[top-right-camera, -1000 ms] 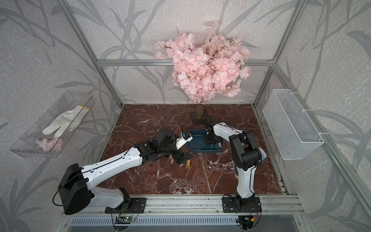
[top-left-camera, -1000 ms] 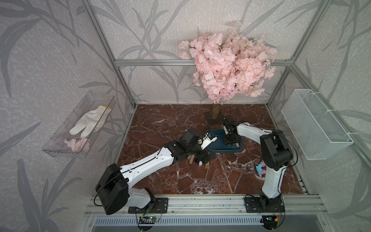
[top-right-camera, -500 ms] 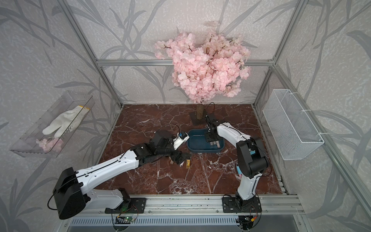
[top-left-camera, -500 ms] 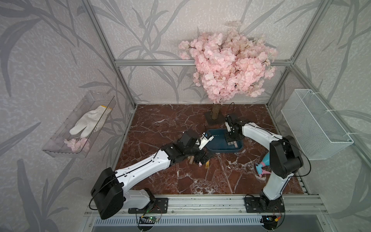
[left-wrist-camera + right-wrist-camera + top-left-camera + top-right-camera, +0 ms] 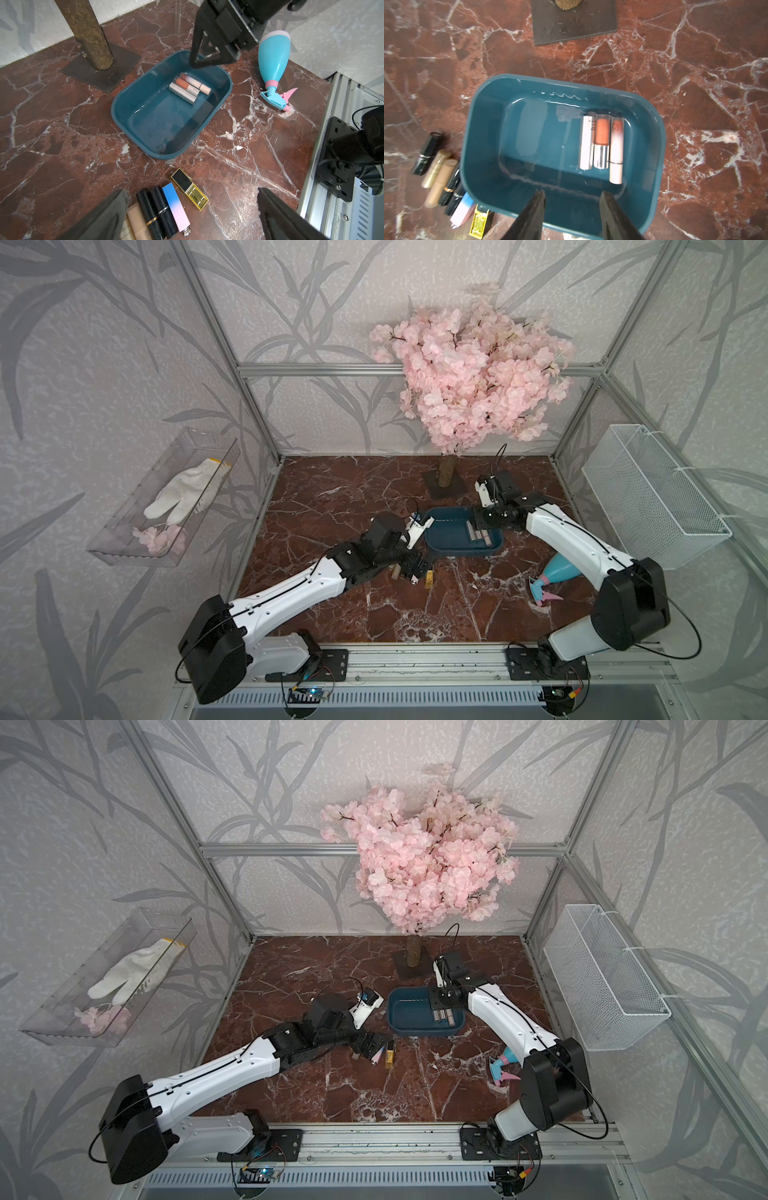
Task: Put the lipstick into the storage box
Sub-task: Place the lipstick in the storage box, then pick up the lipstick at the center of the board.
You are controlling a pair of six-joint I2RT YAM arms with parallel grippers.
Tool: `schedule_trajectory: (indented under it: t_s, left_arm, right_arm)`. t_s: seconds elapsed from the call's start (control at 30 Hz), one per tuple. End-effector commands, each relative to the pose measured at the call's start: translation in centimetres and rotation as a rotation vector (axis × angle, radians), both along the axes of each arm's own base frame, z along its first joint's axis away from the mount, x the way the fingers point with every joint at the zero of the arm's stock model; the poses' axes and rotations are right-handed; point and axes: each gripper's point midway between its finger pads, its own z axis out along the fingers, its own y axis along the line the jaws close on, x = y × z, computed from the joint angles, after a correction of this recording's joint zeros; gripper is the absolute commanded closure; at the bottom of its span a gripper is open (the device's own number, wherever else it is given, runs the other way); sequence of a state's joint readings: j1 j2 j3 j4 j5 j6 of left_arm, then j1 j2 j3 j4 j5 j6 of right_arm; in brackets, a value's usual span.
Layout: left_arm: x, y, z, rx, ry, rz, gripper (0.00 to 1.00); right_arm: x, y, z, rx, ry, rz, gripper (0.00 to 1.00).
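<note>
marble tabletop — lipsticks lie in the storage box below the right gripper — parted, empty.

1. Pale grey wallpaper printed with darker grey leaf fronds covers the walls on all three sides.
2. A frame of aluminium bars runs up the corners and across the back wall.
3. The surface is glossy red-brown marble with white veins.
4. A pink blossom tree stands near the back, its brown trunk fixed to a dark square base plate.
5. A clear plastic bin hangs on the left wall, holding a white glove and loose pink blossoms.
6. A white wire-mesh basket hangs on the right wall.
7. A metal rail edges the front.
8. The lighting is even and soft.
</note>
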State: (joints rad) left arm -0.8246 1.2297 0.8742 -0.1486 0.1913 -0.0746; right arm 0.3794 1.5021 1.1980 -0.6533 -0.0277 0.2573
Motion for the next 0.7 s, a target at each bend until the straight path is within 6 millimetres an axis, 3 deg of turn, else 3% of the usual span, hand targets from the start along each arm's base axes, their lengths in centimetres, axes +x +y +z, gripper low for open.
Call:
schedule_trajectory:
  t_s: [0.0,0.4,0.67]
  left_arm:
    - [0.1,0.6,1.0,-0.034,-0.027,0.041,0.00]
    - [-1.0,5.1,0.7,-0.033,-0.071,0.170,0.00]
    - [-2.5,8.2,-0.1,-0.042,-0.065,0.244,0.00]
  right_arm:
    - [-1.5,0.9,0.6,0.057,0.012,0.012,0.53]
    - [-5.9,5.1,0.1,0.043,0.047,0.106,0.53]
    - [-8.4,9.4,-0.9,0.034,0.081,0.188,0.53]
